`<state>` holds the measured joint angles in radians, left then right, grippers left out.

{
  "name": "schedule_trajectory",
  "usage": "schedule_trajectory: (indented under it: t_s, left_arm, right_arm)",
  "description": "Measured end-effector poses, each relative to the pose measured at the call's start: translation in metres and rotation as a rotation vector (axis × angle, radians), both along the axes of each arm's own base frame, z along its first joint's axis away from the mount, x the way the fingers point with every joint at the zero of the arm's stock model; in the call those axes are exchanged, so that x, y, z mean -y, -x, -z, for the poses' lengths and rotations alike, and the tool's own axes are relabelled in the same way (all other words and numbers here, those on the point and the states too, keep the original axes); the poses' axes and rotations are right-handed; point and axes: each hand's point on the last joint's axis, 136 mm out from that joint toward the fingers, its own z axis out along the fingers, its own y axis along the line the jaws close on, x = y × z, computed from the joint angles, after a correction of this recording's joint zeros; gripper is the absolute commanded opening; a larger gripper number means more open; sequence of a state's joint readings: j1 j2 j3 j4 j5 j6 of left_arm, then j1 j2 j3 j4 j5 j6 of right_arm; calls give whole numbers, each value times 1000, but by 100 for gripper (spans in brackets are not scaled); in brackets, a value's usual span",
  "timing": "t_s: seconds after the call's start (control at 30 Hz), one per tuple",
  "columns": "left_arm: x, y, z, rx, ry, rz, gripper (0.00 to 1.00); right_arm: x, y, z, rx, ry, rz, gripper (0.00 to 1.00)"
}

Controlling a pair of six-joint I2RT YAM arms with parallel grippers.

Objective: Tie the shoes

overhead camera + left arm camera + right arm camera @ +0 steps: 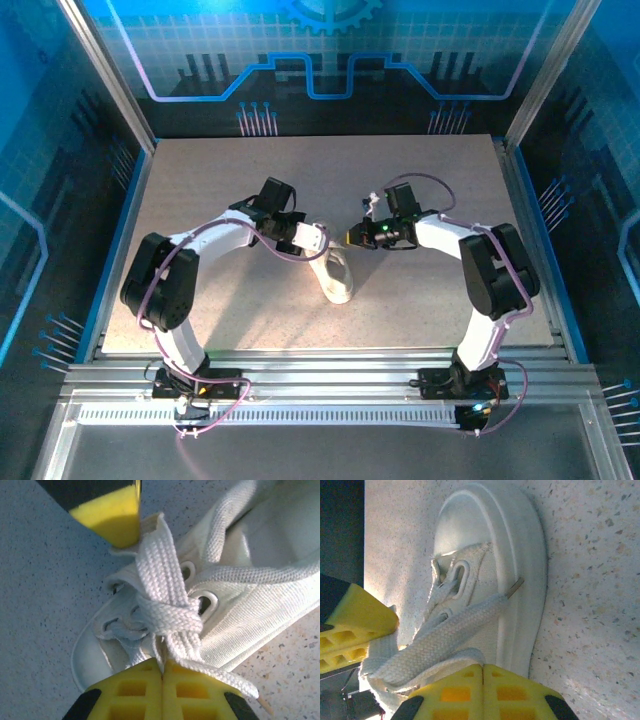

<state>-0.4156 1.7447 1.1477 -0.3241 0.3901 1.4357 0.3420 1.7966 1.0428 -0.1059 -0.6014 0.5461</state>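
A small white sneaker lies on the table between the two arms. In the left wrist view the shoe has its white laces crossed in a knot over the eyelets. My left gripper is shut, with a lace strand running into the seam of its yellow pads. One finger of the right gripper sits at the far end of a lace loop. In the right wrist view my right gripper is shut on a lace loop beside the shoe's toe. From above, left gripper and right gripper nearly meet over the shoe.
The grey speckled table stretches all round the shoe. Blue panel walls enclose the back and sides. An aluminium rail with both arm bases runs along the near edge. A loose lace tip rests on the sole.
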Motion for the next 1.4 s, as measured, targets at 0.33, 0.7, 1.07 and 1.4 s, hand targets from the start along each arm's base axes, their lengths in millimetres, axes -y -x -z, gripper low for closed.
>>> schedule_trajectory:
  t_s: [0.33, 0.7, 1.07, 1.4]
  left_arm:
    - [-9, 20, 7, -73, 13, -67, 0]
    - [-7, 39, 25, -166, -2, -164, 0]
    - [-17, 35, 24, -200, 19, -249, 0]
    - [-23, 31, 22, -199, 24, -268, 0]
  right_arm:
    - [10, -4, -14, 89, 61, 14, 0]
    - [22, 12, 12, 69, 194, -16, 0]
    - [32, 18, 20, 78, 283, -39, 0]
    - [38, 10, 13, 120, 345, -57, 0]
